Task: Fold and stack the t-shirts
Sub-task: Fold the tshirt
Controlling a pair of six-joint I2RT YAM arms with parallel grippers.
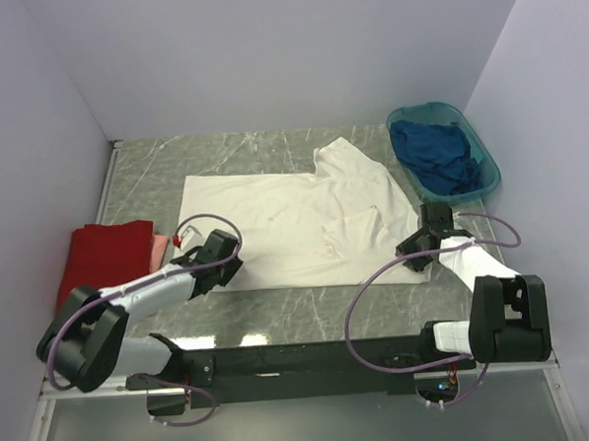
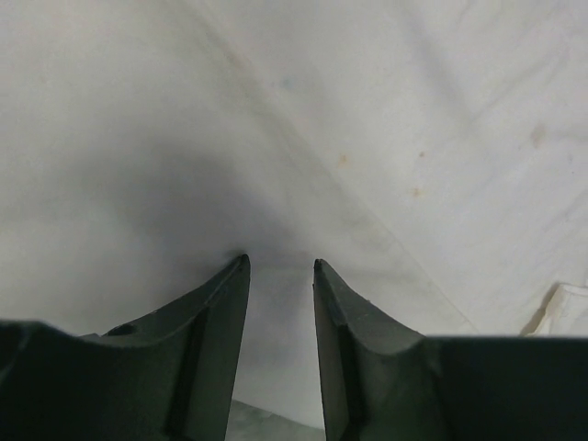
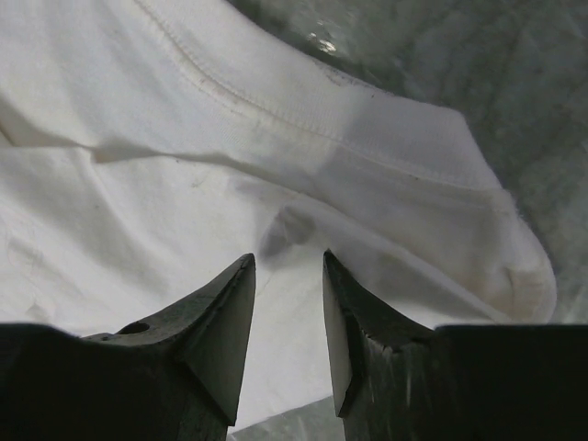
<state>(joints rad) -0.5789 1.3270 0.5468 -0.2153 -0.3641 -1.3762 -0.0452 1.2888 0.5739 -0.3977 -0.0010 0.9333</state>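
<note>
Cream-white t-shirt (image 1: 295, 225): lies spread out across the middle of the grey marbled table (image 1: 222, 150), long side running left to right. One sleeve pokes toward the far side; the other trails off at the near right beside the right arm.

Left gripper (image 2: 280, 265): sits at the shirt's near left edge, tips down on the cloth. Stands with jaws partly apart. White fabric in the gap, a soft crease running away from the tips toward the far side, a sliver of table at the very near edge. Cloth looks loose between the fingers rather than pinched.

Right gripper (image 3: 289, 257): hangs low over the shirt's near right end, just beside the stitched hem of the sleeve. Jaws apart here too, with a small pucker of cloth just ahead of the tips and white fabric lying slack between the fingers.

Red t-shirt (image 1: 104, 255): lies in a flat pile at the left edge of the table, just left of the white shirt and near the left gripper.

Dark blue t-shirt (image 1: 434, 154): sits crumpled inside the teal basin (image 1: 490, 176) at the far right corner, well apart from the left gripper, nearer the right one.
</note>
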